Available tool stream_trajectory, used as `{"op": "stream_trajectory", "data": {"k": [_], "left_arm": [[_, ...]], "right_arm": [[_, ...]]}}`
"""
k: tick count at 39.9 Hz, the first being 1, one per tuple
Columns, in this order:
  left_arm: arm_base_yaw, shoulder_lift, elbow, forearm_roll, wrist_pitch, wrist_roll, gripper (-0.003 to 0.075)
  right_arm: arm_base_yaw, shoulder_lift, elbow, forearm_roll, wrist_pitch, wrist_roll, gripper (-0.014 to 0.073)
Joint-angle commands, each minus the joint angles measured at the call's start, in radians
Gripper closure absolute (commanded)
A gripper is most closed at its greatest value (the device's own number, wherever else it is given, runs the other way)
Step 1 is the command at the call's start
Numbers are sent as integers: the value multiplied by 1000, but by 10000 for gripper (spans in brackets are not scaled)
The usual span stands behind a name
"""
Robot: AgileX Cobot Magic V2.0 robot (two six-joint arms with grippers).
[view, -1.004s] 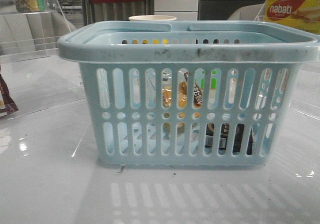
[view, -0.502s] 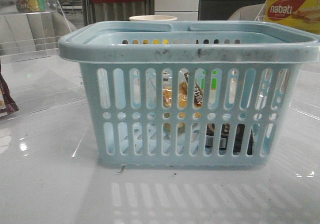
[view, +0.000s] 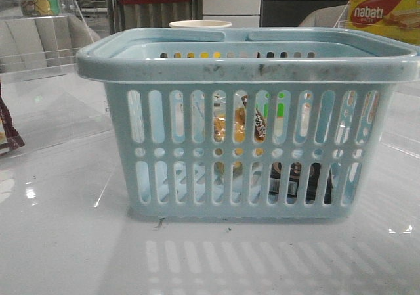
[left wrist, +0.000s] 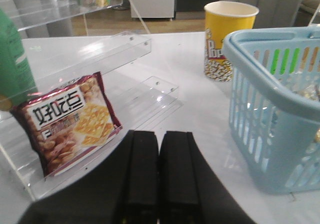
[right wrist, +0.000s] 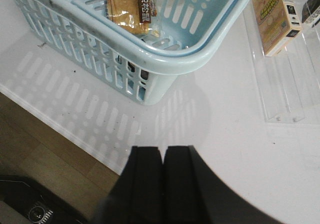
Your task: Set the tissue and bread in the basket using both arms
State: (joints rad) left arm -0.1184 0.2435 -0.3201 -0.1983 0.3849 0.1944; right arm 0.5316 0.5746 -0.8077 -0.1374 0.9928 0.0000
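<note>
The pale blue basket [view: 249,65] stands in the middle of the white table. Through its front slots I see the bread [view: 237,124] in clear wrap leaning inside, and the black tissue pack [view: 300,180] on the basket floor to its right. The bread also shows in the right wrist view [right wrist: 131,7], inside the basket [right wrist: 165,59]. My left gripper [left wrist: 159,136] is shut and empty, left of the basket [left wrist: 260,92]. My right gripper [right wrist: 163,151] is shut and empty, off the basket's corner near the table's front edge. Neither gripper shows in the front view.
A maroon cracker packet [left wrist: 70,121] leans in a clear acrylic shelf [left wrist: 120,49] left of the basket. A yellow paper cup [left wrist: 225,37] stands behind the basket. A small box [right wrist: 272,14] lies on another clear shelf at the right. A yellow "nabati" box [view: 384,12] sits at the back right.
</note>
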Motion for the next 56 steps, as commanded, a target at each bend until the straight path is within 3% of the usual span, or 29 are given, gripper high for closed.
{"op": "stream_trajectory", "data": {"k": [1, 15, 25, 56], "left_arm": [[26, -24, 40, -32, -122, -4, 624], [63, -248, 230, 82, -204, -88, 623], [63, -269, 328, 131, -340, -142, 624], [63, -269, 327, 127, -377, -49, 624]], "right_arm": [[-1, 2, -26, -22, -59, -6, 536], [-1, 2, -26, -22, -59, -6, 536], [-1, 2, -26, -22, -56, -6, 536], [-1, 2, -26, -22, -56, -6, 536]]}}
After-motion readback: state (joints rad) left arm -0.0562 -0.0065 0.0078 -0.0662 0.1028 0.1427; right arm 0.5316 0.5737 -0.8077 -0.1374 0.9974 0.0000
